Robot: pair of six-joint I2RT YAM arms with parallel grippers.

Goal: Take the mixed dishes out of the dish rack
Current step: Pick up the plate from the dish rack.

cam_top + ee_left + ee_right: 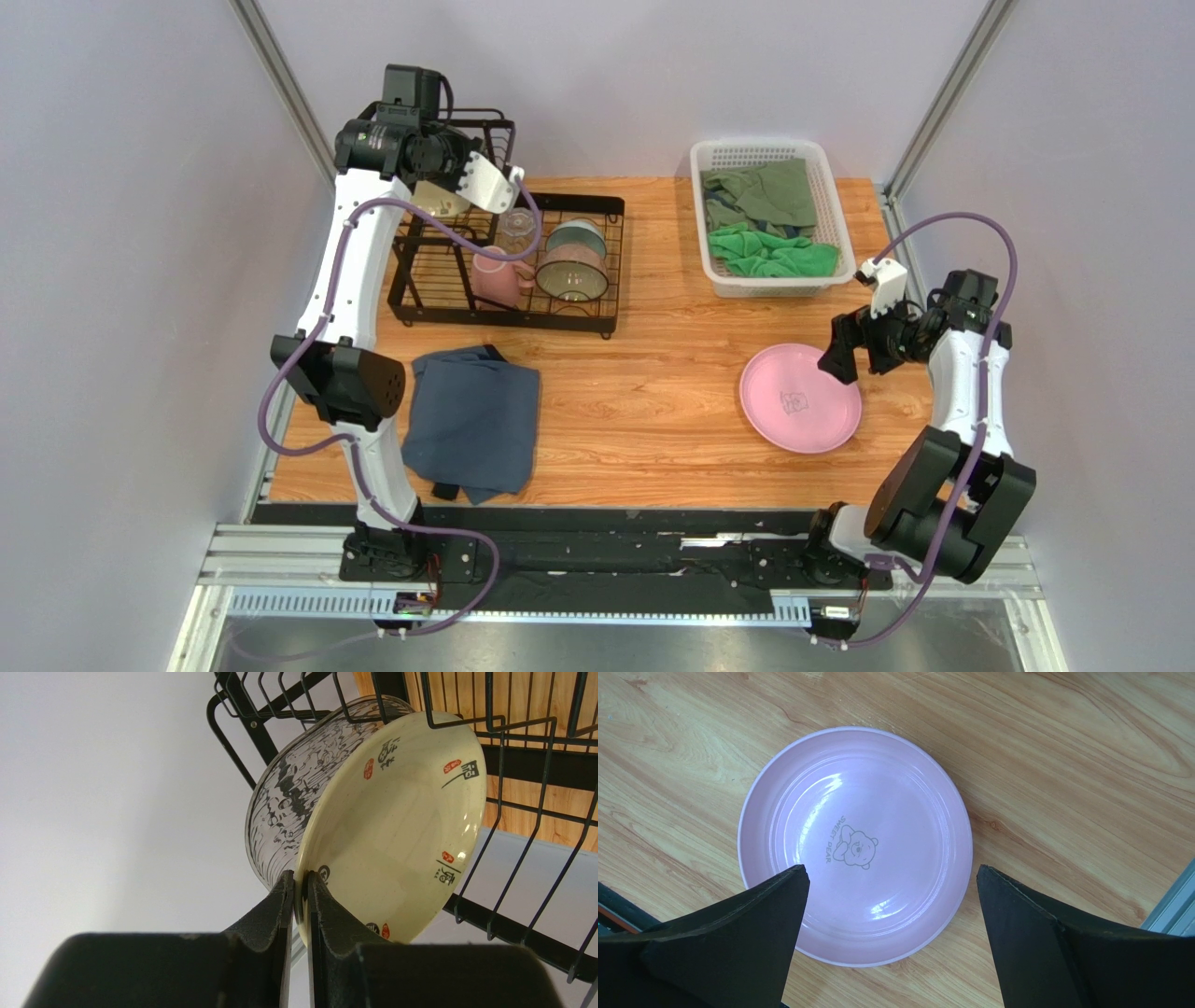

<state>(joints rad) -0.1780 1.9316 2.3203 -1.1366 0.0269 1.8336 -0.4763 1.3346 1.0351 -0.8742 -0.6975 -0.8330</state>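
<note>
I am watching the left arm reaching up to the dish rack (pixel 578 205), its hand (pixel 300 896) pinching the cream plate (pixel 400 826) by the rim. The plate is standing on edge just beside the black-and-white patterned dish. The right hand (pixel 891 875) is hovering with its jaws spread wide above the pink plate (pixel 857 791), which is lying flat on the table (pixel 1053 756).

The pink plate (pixel 855 847) carries the words "SWEET BEAR" at its centre.

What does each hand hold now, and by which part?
The left hand pinches the cream plate by its rim, in the dish rack. The right hand is open above the pink plate and holds nothing.
</note>
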